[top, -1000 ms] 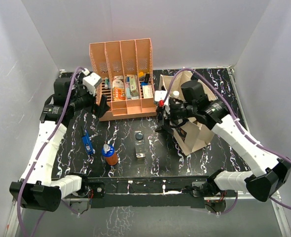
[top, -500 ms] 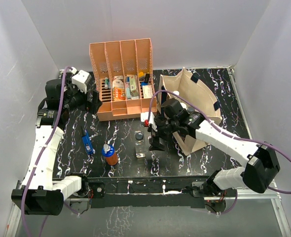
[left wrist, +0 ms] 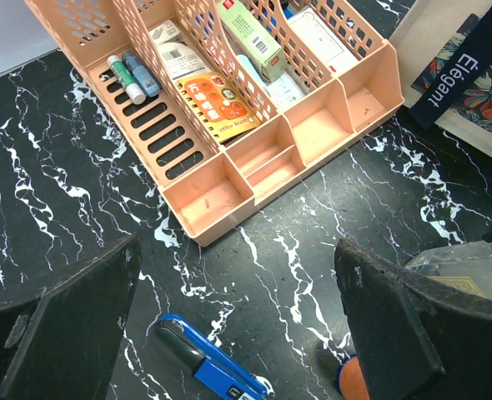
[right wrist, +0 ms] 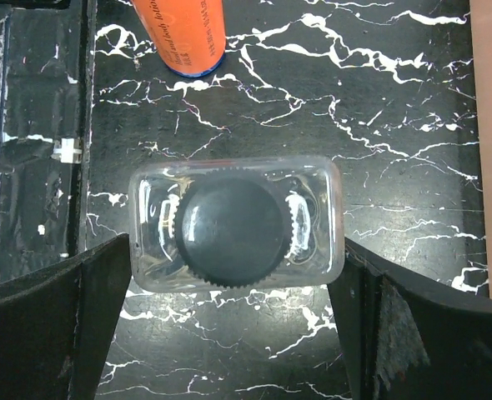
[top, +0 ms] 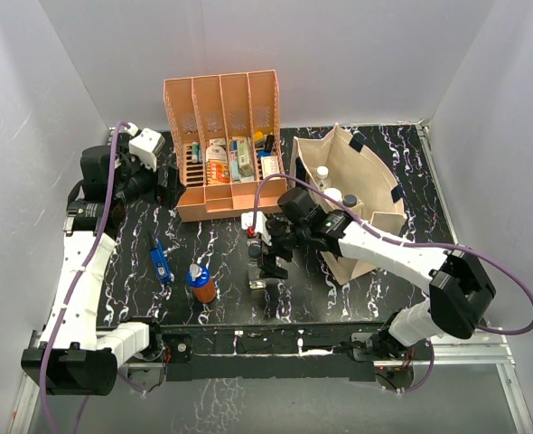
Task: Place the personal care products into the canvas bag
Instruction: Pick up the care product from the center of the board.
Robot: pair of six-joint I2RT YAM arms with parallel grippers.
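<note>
A clear square bottle with a dark cap (right wrist: 236, 223) stands upright on the black marbled table, between the wide-apart fingers of my open right gripper (right wrist: 233, 287); no pad touches it. From above, that gripper (top: 265, 251) hangs over the bottle (top: 257, 277). An orange-brown, blue-capped bottle (top: 201, 283) stands to its left, also seen as the orange bottle (right wrist: 179, 33). A small blue item (left wrist: 204, 362) lies flat further left. The cream canvas bag (top: 375, 231) stands open at the right with three bottle tops (top: 335, 194) inside. My left gripper (top: 165, 185) is open and empty beside the rack.
An orange four-slot file rack (top: 221, 108) with packs and pens stands at the back centre, also seen as the rack (left wrist: 300, 142) in the left wrist view. The bag's side with its navy strap (left wrist: 454, 71) shows at that view's right. White walls enclose the table.
My right arm swung left from the bag and came down over the clear square bottle, jaws wide. The left arm drew back slightly toward the left wall.
</note>
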